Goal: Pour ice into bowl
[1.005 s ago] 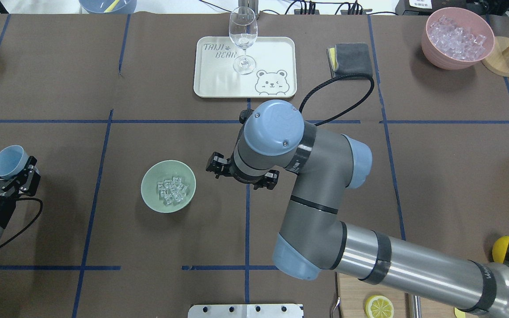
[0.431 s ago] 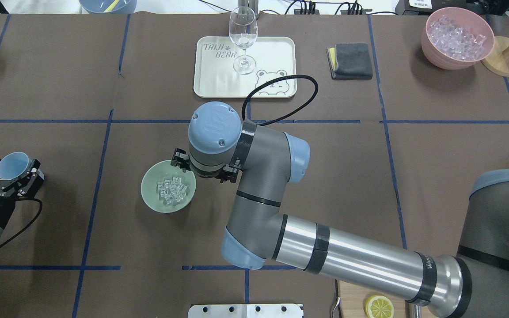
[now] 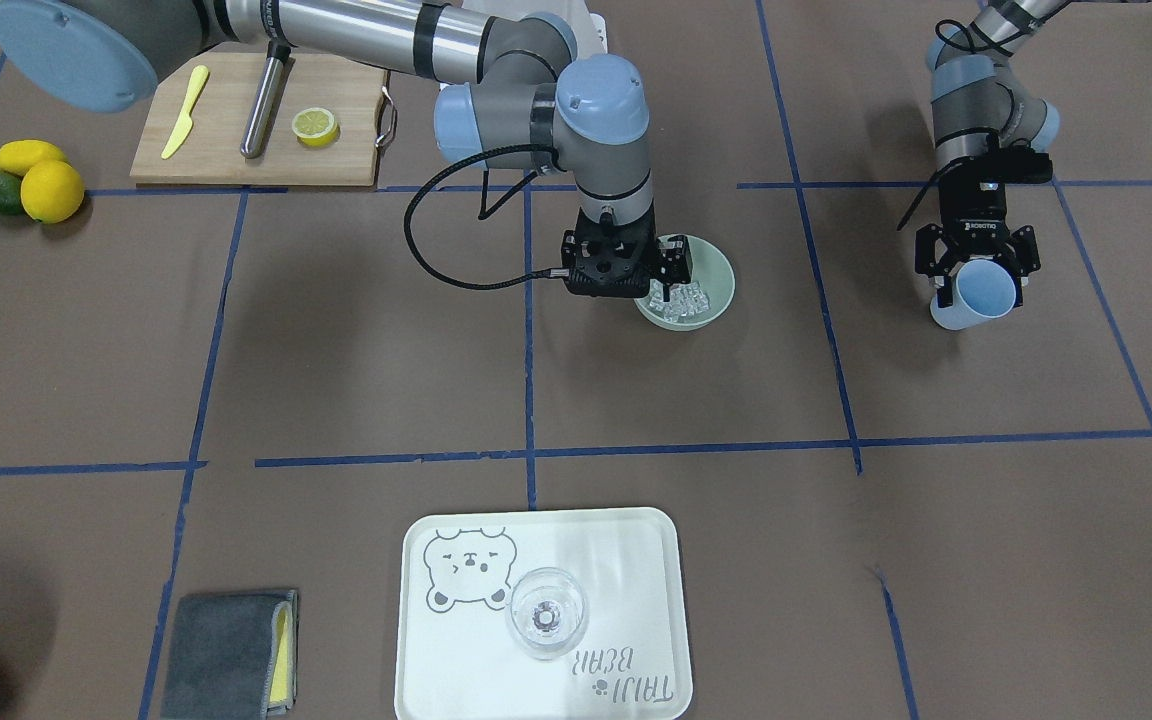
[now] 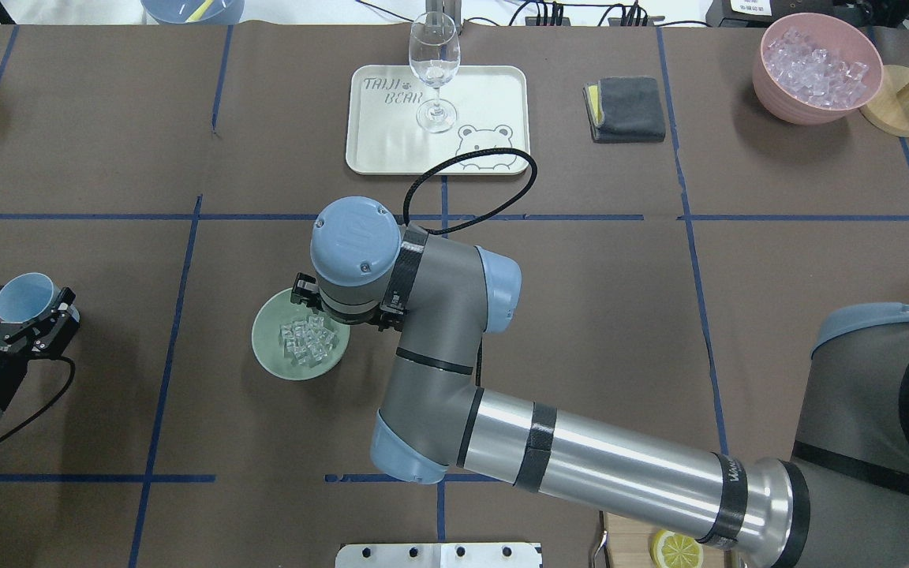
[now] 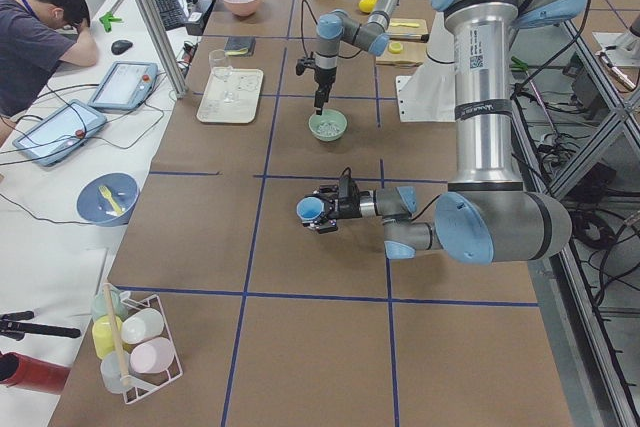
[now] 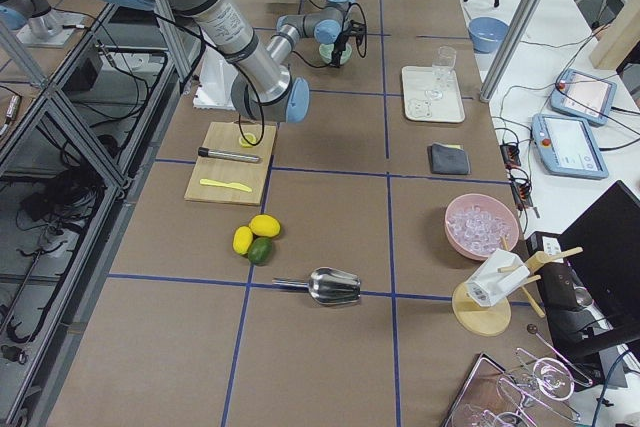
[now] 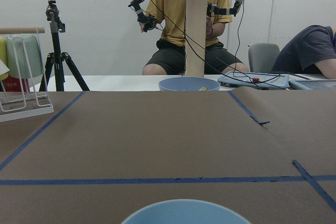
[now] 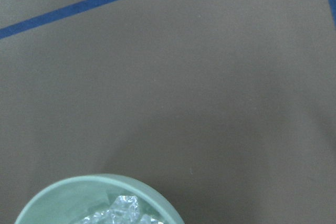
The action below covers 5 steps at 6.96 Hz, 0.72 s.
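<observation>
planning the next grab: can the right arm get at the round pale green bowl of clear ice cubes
Likely yes: the open right gripper hangs over the rim of the pale sage-green bowl, with nothing between them.

Overhead: ice (image 4: pixel 308 345) in bowl (image 4: pixel 271 363); my right gripper (image 3: pixel 669 280) over bowl's rim at 2 o'clock; cup (image 4: pixel 22 293) between my left gripper's open fingers, bowl's 9 o'clock, well apart; tray (image 4: pixel 391 150) at 1 o'clock, glass (image 4: pixel 434 75) on it; cloth (image 4: pixel 628 109) at tray's 3 o'clock
</observation>
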Each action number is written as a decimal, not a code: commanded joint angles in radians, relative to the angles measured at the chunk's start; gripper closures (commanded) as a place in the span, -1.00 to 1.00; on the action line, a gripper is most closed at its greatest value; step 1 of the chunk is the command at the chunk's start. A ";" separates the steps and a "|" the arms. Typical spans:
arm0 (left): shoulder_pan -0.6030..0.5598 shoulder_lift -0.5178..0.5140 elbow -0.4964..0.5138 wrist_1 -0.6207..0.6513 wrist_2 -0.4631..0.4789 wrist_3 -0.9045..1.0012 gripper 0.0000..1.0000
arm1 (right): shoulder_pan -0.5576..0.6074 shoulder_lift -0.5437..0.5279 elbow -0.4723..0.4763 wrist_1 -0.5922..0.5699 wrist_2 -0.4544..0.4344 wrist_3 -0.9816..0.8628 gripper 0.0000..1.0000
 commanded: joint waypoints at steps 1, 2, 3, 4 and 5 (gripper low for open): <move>-0.004 0.026 -0.035 -0.002 -0.015 0.022 -0.99 | -0.027 0.004 -0.013 0.004 -0.016 0.000 -1.00; -0.005 0.058 -0.083 -0.002 -0.035 0.036 -0.99 | -0.040 0.004 -0.011 0.004 -0.016 -0.001 -1.00; -0.007 0.064 -0.109 -0.004 -0.044 0.062 -0.99 | -0.051 0.001 -0.011 0.005 -0.022 -0.001 -0.96; -0.010 0.064 -0.125 -0.004 -0.065 0.067 -0.99 | -0.055 -0.006 -0.009 0.005 -0.032 -0.004 -0.06; -0.025 0.067 -0.149 -0.002 -0.094 0.113 -0.99 | -0.057 -0.010 -0.005 0.007 -0.032 -0.012 0.99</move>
